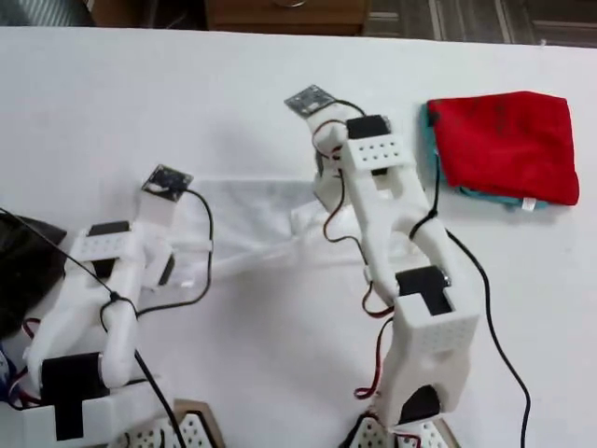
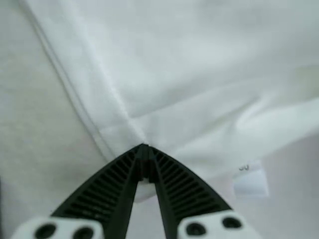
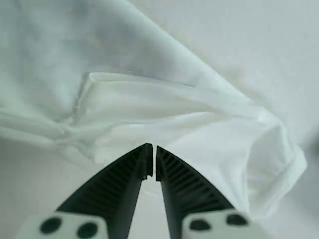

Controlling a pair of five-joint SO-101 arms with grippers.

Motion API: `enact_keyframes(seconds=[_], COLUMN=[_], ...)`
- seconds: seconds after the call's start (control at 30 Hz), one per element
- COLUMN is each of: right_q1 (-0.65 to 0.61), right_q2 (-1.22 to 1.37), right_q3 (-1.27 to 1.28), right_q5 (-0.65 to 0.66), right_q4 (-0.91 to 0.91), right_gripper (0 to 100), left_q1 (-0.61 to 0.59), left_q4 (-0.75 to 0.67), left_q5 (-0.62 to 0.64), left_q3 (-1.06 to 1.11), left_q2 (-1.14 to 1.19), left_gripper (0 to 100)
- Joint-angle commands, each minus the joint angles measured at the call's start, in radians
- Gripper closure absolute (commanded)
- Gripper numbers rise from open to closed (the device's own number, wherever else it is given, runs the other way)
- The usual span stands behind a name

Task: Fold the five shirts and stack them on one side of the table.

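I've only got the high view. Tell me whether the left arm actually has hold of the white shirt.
Observer: Yes. In the left wrist view the left gripper is shut on a fold of the white shirt.
Operator: Now report the right one.
Observer: The right gripper is also closed, its tips just above the shirt, holding nothing.
Operator: Give me a landmark near the left tips.
Observer: A small white label sticks out from the shirt's edge close beside that gripper.

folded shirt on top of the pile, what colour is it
Red folded cloth shirt, resting on a teal folded shirt; shows best in the high view.
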Motion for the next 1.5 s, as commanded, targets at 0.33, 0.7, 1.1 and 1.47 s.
enact_keyframes(seconds=[0.33, 0.7, 1.1, 1.47], right_q1=[-0.042, -0.085, 0.036, 0.136], right_q2=[0.085, 0.094, -0.076, -0.232], right_q3=[-0.031, -0.031, -0.008, 0.427], right_q5=[0.077, 0.074, 0.026, 0.034], right_q4=[0.073, -0.163, -0.005, -0.286], right_gripper=[97.8, 97.8, 97.8, 97.8], left_q1=[0.006, 0.006, 0.006, 0.006], left_q4=[-0.011, -0.011, -0.011, -0.011], left_q5=[-0.005, -0.005, -0.005, -0.005], left_q3=[-0.004, -0.004, -0.002, -0.004], left_q2=[-0.014, -0.014, -0.014, -0.014], left_gripper=[97, 97, 97, 97])
